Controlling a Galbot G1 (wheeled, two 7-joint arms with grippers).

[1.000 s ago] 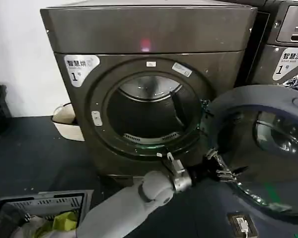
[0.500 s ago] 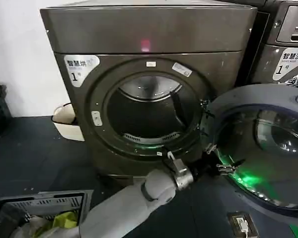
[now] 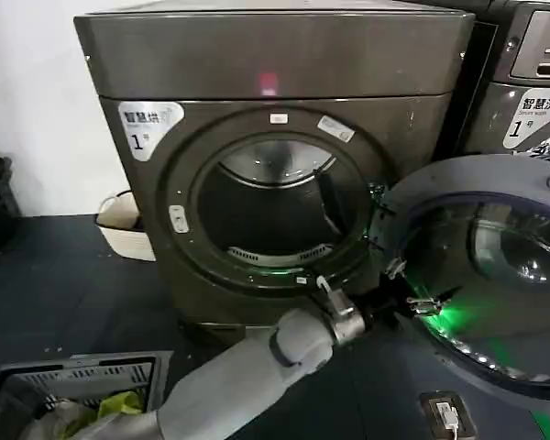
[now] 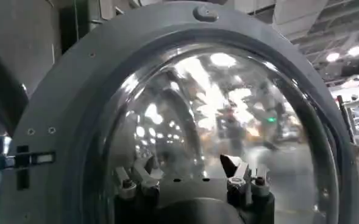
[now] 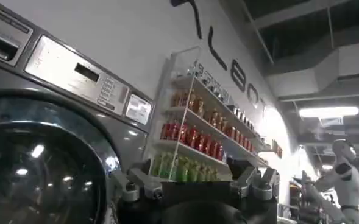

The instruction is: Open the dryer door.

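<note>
Colours as I read them, placed from the dryer (image 3: 275, 165).

The dryer cabinet is dark bronze-grey with a small pink-red light glowing on its top panel; its door (image 3: 481, 275), swung to the right, has a matte grey rim around dark reflective glass, with a green glow at the lower edge. My left arm (image 3: 257, 376) below is pale grey. The basket (image 3: 73, 385), lower left, is grey, holding yellow-green cloth.
</note>
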